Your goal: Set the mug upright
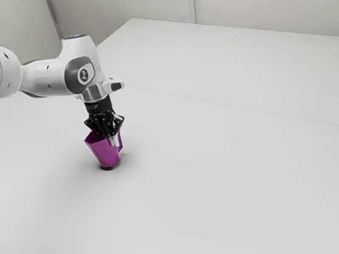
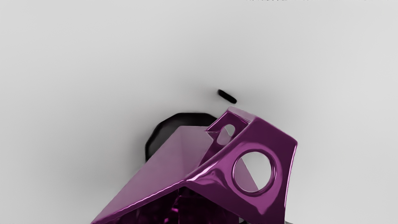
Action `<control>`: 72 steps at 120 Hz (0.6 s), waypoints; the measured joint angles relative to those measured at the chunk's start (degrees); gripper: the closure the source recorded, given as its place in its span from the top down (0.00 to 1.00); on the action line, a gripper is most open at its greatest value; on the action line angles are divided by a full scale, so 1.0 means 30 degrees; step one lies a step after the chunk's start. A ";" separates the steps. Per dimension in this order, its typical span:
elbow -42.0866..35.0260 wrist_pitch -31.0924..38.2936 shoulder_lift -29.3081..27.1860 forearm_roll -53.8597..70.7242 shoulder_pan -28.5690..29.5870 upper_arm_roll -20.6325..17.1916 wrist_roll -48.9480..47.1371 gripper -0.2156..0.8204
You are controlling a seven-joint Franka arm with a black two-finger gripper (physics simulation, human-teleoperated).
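Note:
The gripper (image 1: 112,137) points down at the mouth of the purple mug (image 1: 104,150) in the exterior view, its lower part overlapping the mug's rim beside the handle. The mug stands tilted on its dark base, its open top leaning toward the exterior view's left and its handle on the exterior view's right. In the wrist view the mug (image 2: 174,155) shows its outer wall, its handle with a round hole and part of its dark inside. How the fingertips stand against the mug wall cannot be made out.
The mug is on a wide white table (image 1: 224,188). Behind it rises a pale panel (image 1: 237,67). A small dark mark (image 2: 227,96) lies on the white surface near the mug's handle in the wrist view.

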 joint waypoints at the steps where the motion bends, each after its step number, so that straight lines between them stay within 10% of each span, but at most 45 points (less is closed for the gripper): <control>1: 0.0000 0.0018 0.0028 0.0002 0.0000 -0.0003 -0.0054 0.03; 40: 0.0142 0.0210 -0.0682 0.0845 -0.0002 -0.0403 -0.1596 0.55; 72: 0.0884 -0.0246 -0.2222 0.2049 -0.1300 -0.0410 -0.2106 0.72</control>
